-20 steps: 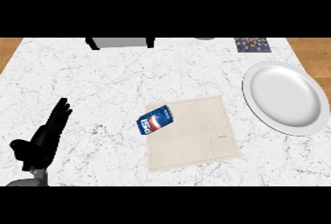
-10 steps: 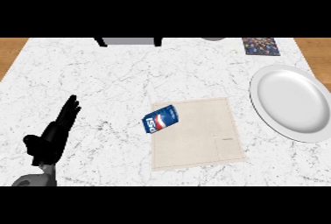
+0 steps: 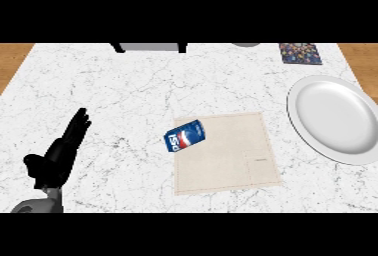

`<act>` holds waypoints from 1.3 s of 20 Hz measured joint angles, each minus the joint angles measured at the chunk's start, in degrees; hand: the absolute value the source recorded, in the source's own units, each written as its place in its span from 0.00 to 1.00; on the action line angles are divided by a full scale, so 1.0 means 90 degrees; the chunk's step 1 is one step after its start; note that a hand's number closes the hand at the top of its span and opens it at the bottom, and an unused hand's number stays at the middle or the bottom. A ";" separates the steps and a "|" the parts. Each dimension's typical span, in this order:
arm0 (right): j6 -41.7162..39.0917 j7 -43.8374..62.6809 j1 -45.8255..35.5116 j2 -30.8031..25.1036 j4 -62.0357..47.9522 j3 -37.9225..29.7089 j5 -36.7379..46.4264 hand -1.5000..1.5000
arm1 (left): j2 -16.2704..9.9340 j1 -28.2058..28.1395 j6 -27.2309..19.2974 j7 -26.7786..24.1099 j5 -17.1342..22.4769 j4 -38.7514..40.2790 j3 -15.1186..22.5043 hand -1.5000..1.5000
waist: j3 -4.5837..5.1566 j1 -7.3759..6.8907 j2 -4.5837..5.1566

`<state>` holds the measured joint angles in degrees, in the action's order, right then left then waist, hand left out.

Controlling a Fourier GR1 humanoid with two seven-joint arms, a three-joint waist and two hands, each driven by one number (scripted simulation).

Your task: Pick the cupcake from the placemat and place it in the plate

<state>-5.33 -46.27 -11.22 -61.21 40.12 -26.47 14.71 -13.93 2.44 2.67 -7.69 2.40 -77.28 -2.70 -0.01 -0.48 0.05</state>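
A beige placemat [image 3: 229, 160] lies on the white marble counter, right of centre. On its upper left corner lies a blue Pepsi can with a red, white and blue logo [image 3: 184, 137], tipped on its side; no cupcake shows. A white plate [image 3: 341, 120] sits to the right of the placemat, cut by the view's right edge. My left hand [image 3: 57, 155] rests at the lower left with fingers straight, well left of the can and touching nothing. My right hand is out of view.
A dark patterned square object [image 3: 300, 53] lies at the counter's far right. A grey object with black legs [image 3: 151, 47] and a grey round shape [image 3: 246, 44] stand at the far edge. Wooden floor shows beyond both upper corners.
The view has shifted, so everything sits further right and lower in the picture. My left hand has stayed open in much the same place on the counter.
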 measured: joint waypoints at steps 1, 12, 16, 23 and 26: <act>-0.0010 0.0119 -0.0055 0.0093 0.0139 0.0096 0.0040 1.00 | 0.0069 0.0027 -0.0063 0.0011 -0.0059 0.0011 0.0040 0.50 | 0.0002 0.0007 -0.0003; 0.0154 0.1466 -0.1281 0.1317 0.0796 0.1174 0.0660 1.00 | 0.0224 0.0070 -0.0075 0.0065 -0.0194 0.0001 0.0050 0.50 | 0.0003 -0.0013 0.0002; 0.0398 0.1659 -0.1525 0.1786 0.0734 0.1425 0.0933 1.00 | 0.0212 0.0256 -0.0022 0.0105 -0.0182 0.0126 -0.0046 0.50 | 0.0001 -0.0003 0.0005; 0.0738 0.2533 -0.2201 0.2619 0.0339 0.1382 0.0873 0.00 | 0.0205 0.0363 0.0011 0.0160 -0.0204 0.0180 -0.0107 0.50 | -0.0001 -0.0022 0.0007; 0.0942 0.2827 -0.2472 0.2814 -0.0009 0.1417 0.1009 0.00 | 0.0219 0.0338 0.0024 0.0226 -0.0224 0.0092 -0.0109 0.50 | 0.0000 -0.0025 0.0009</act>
<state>3.14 -20.83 -33.48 -35.88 40.04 -13.72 23.79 -11.96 5.48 2.88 -5.65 0.38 -76.46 -3.68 -0.02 -0.71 0.13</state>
